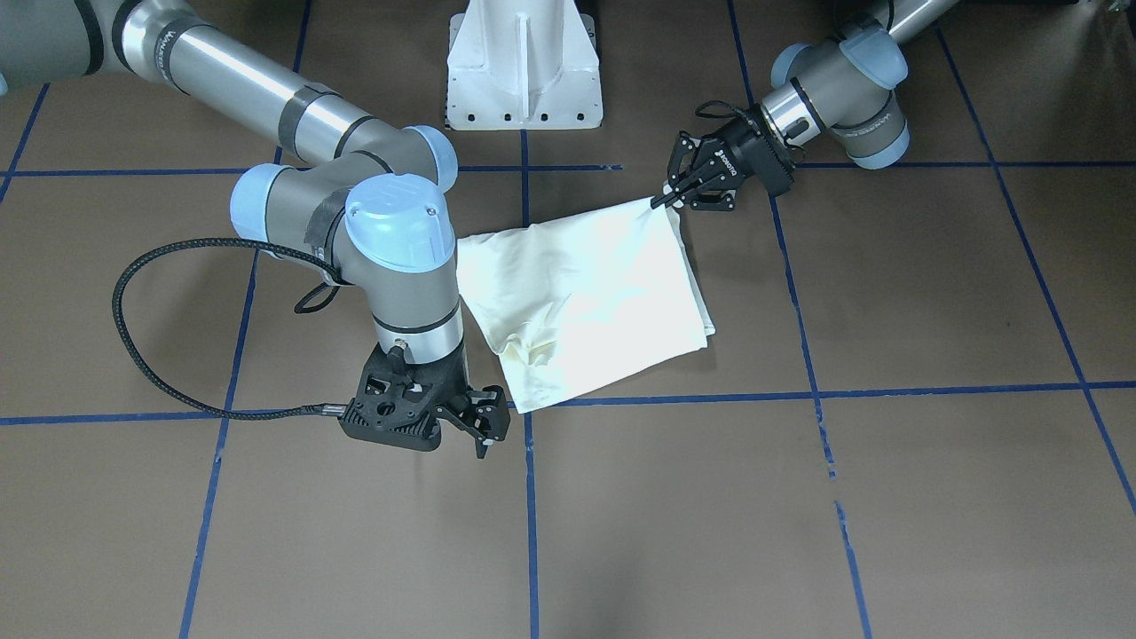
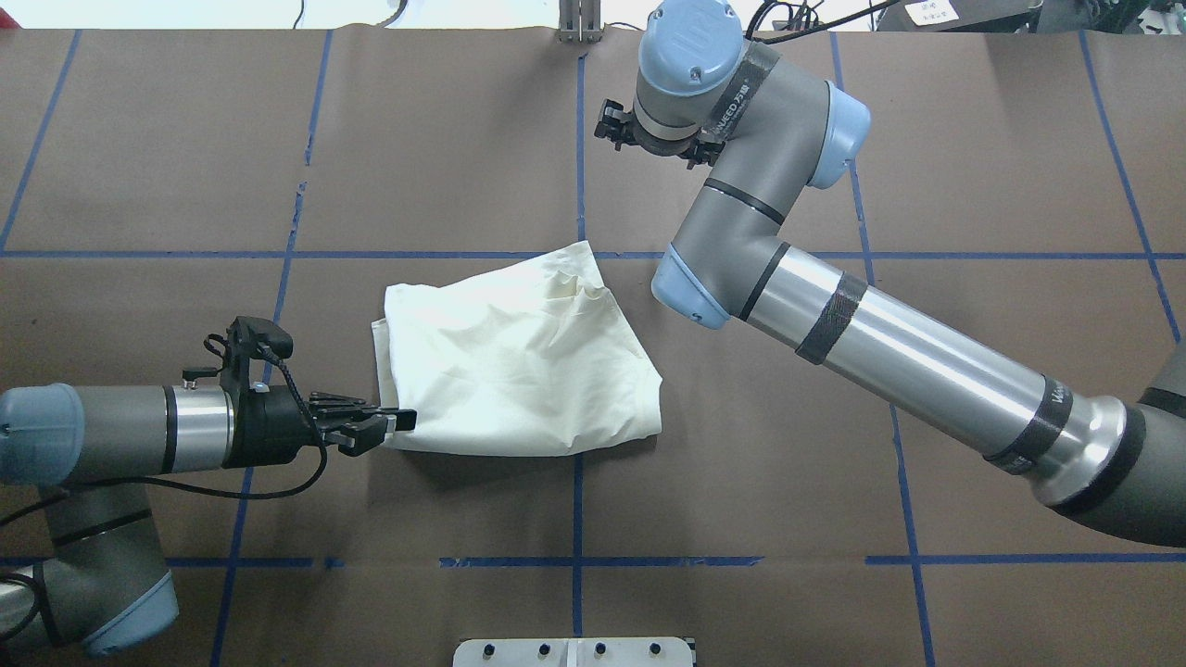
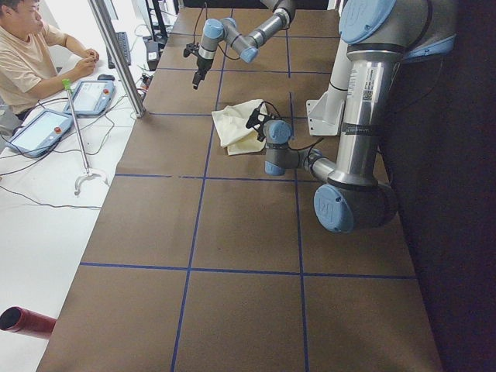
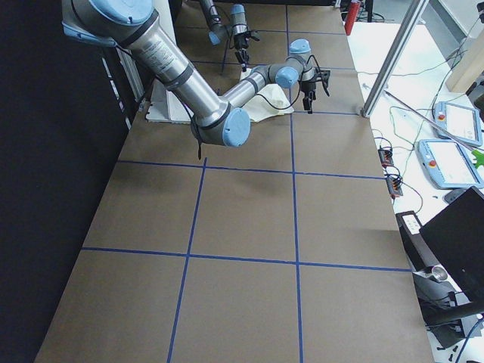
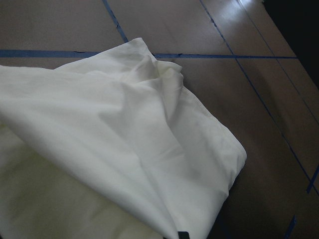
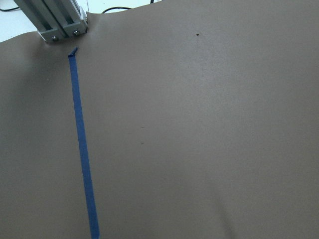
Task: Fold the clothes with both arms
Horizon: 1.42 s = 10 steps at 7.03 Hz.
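Facing the robot, the shirt (image 1: 586, 293) lies folded small, plain side up, mid-table (image 1: 887, 497). The left gripper (image 1: 667, 201) is clamped on the corner nearest the robot, while the right gripper (image 1: 486, 424) hangs empty near the far corner, wide open. Overhead shows that same pinch, and the left wrist view shows the top layer raised off the one beneath, so I judge the shirt is being straightened. The next move calls for letting go of that corner.
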Tool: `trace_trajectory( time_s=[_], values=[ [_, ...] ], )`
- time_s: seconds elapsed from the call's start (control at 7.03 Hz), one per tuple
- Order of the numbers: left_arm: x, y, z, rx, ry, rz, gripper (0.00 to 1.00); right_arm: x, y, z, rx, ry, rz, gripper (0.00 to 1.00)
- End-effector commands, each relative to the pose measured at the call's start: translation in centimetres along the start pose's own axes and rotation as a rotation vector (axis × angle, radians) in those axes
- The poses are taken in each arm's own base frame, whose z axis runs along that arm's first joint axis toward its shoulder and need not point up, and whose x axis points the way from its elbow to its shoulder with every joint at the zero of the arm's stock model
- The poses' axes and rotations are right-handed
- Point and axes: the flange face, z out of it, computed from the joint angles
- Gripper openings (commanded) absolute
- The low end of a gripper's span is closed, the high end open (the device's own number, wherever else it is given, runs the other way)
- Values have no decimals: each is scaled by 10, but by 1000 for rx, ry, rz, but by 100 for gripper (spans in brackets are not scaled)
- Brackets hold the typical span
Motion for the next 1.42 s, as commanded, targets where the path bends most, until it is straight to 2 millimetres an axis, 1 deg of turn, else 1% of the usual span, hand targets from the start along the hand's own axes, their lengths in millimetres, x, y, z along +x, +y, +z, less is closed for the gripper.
trace_trajectory(
  time_s=[0.0, 0.14, 0.28, 0.43, 0.57, 0.71, 0.85, 1.0, 1.14, 1.28],
  values=[
    [-3, 16, 5, -30, -4, -3, 0, 0, 0, 0, 0, 0, 0, 100],
    [-6, 29, 12, -57, -11, 2, 0, 0, 0, 0, 0, 0, 1, 100],
    [-15, 34, 16, -78, -38, 32, 0, 2, 0, 2, -1, 3, 2, 100],
    [-18, 36, 21, -103, -70, 25, 0, 4, 0, 3, -1, 6, 2, 100],
    [-18, 37, 21, -111, -72, 24, 0, 5, 0, 4, -1, 6, 4, 100],
    [-17, 41, 22, -130, -66, 21, 6, 5, 0, 4, -1, 6, 4, 100],
    [-11, 54, 28, -152, -56, 38, 42, 7, 1, 5, 4, -15, 2, 100],
    [-14, 56, 30, -165, -68, 80, 76, 16, 2, 12, 5, -27, 1, 100],
    [-12, 50, 28, -163, -63, 100, 100, 16, 2, 11, 4, -29, -2, 100],
    [-16, 34, 18, -179, -45, 99, 100, 14, 2, 10, 5, -32, -3, 100]
  ],
)
